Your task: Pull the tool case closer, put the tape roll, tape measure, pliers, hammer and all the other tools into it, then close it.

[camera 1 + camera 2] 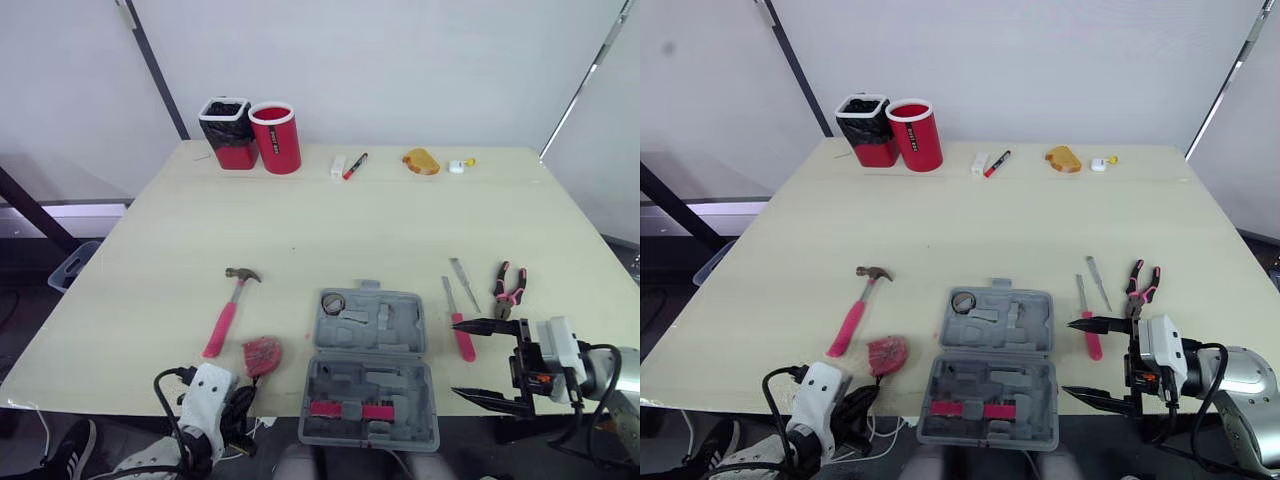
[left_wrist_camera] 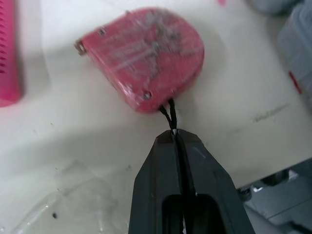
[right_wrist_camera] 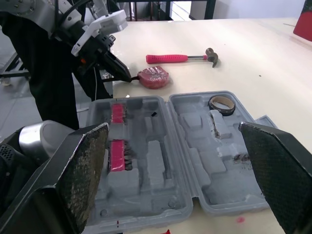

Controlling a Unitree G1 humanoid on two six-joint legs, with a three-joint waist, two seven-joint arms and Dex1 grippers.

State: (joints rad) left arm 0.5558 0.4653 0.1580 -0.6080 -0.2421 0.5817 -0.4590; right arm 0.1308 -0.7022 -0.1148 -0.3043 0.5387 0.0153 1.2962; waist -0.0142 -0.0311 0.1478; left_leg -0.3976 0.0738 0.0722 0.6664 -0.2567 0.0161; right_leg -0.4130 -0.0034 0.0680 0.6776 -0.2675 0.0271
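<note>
tape measure just beyond left gripper, its cord pinched there; right gripper spread wide, empty, beside tool case

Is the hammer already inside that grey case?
No, the hammer lies on the table to the left of the open tool case, apart from it.

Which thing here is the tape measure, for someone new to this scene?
Find the open grey tool case at the near edge of the table. Left of it, by the pink handle of the hammer, lies the tape measure: the only rounded red block, with a black cord.
</note>
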